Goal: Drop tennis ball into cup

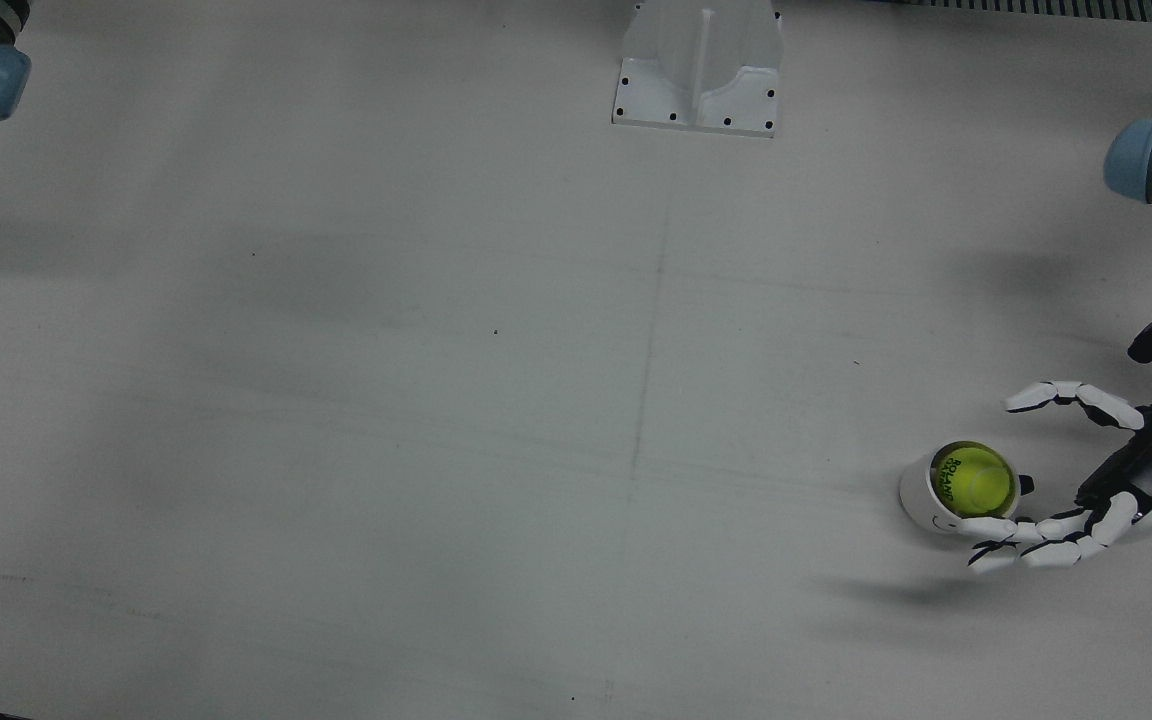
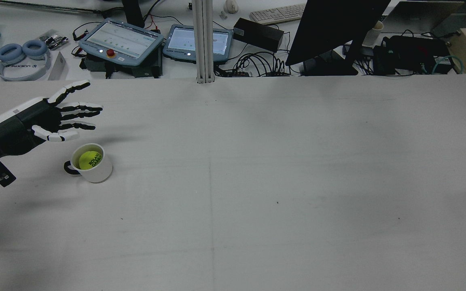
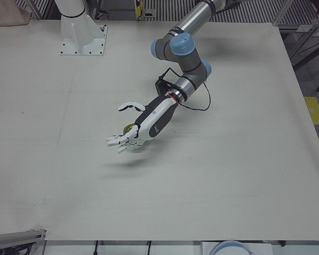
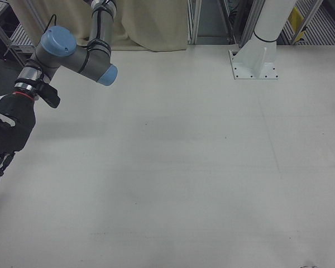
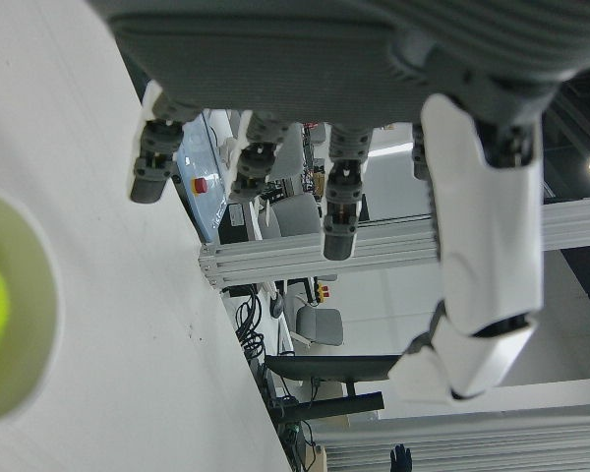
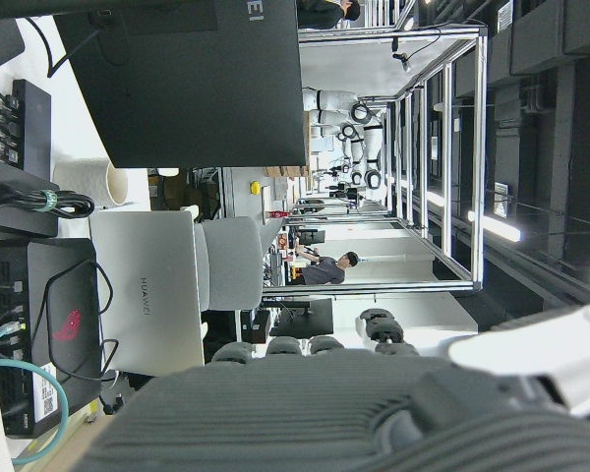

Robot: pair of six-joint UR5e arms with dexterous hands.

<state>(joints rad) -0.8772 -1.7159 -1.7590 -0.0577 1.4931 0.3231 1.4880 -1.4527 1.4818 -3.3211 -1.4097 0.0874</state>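
A yellow-green tennis ball (image 1: 976,478) lies inside a white cup (image 1: 918,497) with a dark handle, which stands upright on the table's left side. Both show in the rear view, the ball (image 2: 89,159) inside the cup (image 2: 97,171). My left hand (image 1: 1086,480) is open and empty, with fingers spread, beside and slightly above the cup; in the rear view it (image 2: 34,121) is just behind the cup. In the left-front view the hand (image 3: 141,127) hides most of the cup. The left hand view shows the cup rim (image 5: 34,324) below the fingers (image 5: 339,197). My right hand (image 4: 3,134) hangs far off with fingers extended, empty.
A white mounting bracket (image 1: 698,70) stands at the table's robot-side edge. Beyond the far edge a desk holds control tablets (image 2: 121,40), a dark monitor (image 2: 334,28) and headphones (image 2: 22,52). The white table (image 2: 257,182) stretches wide to the right of the cup.
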